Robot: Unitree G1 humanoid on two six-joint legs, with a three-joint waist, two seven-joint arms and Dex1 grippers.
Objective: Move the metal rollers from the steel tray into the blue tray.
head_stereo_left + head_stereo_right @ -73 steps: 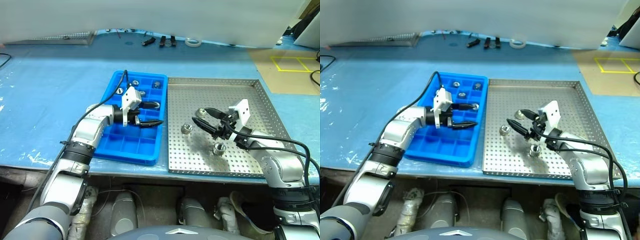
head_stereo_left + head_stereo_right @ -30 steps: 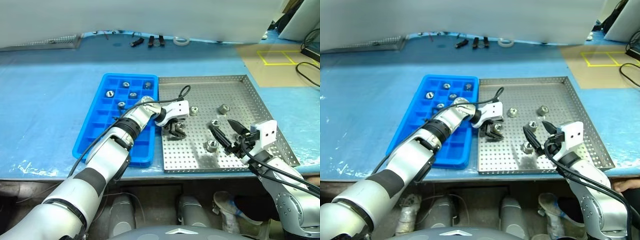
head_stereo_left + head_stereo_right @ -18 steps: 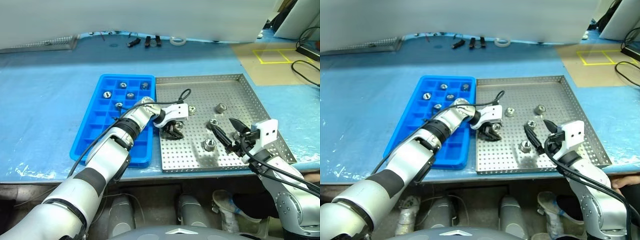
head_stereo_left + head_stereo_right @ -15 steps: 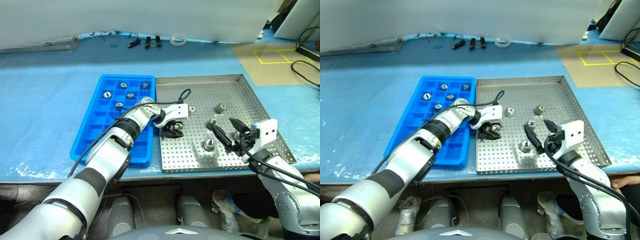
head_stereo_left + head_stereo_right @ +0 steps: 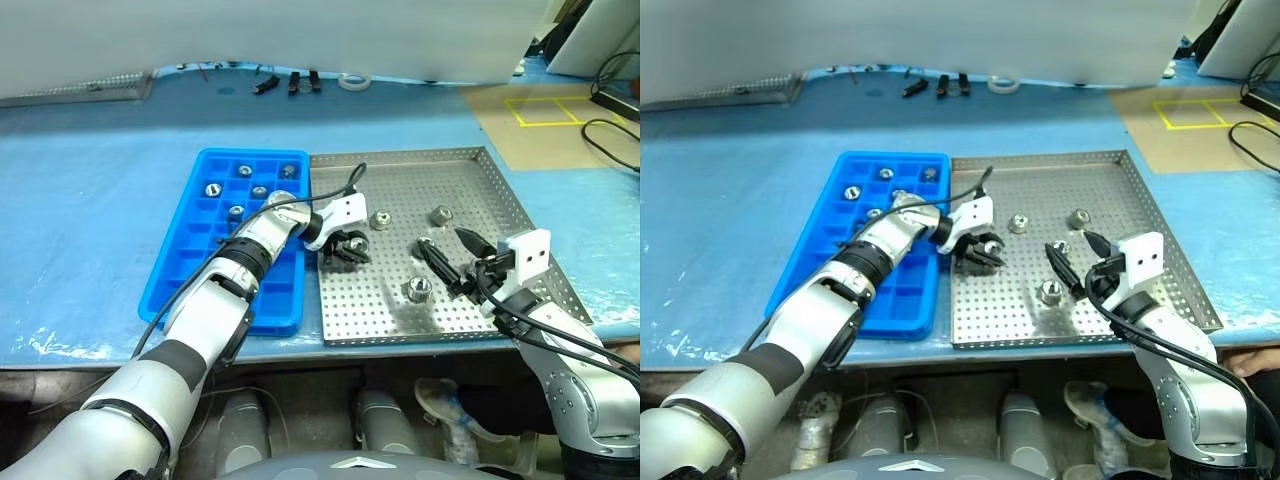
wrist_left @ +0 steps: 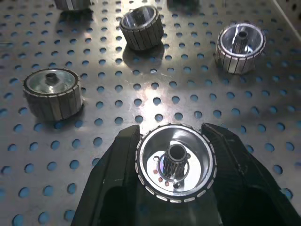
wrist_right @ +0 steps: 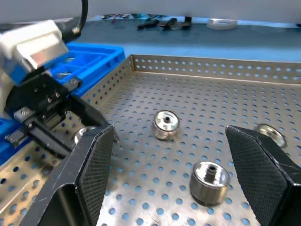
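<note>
Steel tray (image 5: 500,215) taken as landmark; it sits on the blue-covered bench (image 5: 90,200), its perforated floor mostly bare. Blue tray (image 5: 190,290) lies touching its left rim, with five metal rollers (image 5: 212,189) in the far compartments and the near compartments open.

Left gripper (image 5: 345,250) is over the steel tray's left part, just inside that rim, clamped on one roller (image 6: 176,162); the wrist view shows the black fingers (image 6: 120,165) pressed on either side of it above the holes. Four loose rollers lie on the steel tray floor beyond: two mid-tray (image 5: 380,219), one towards the far right (image 5: 440,214), one nearer the front (image 5: 417,290).

Right gripper (image 5: 447,260) hovers over the steel tray's right half with jaws spread wide and nothing between them, well above the tray floor.

Small tools (image 5: 290,82) and a tape roll (image 5: 351,81) lie well beyond the steel tray's far rim. Yellow floor marking (image 5: 545,110) lies past its right far corner.
</note>
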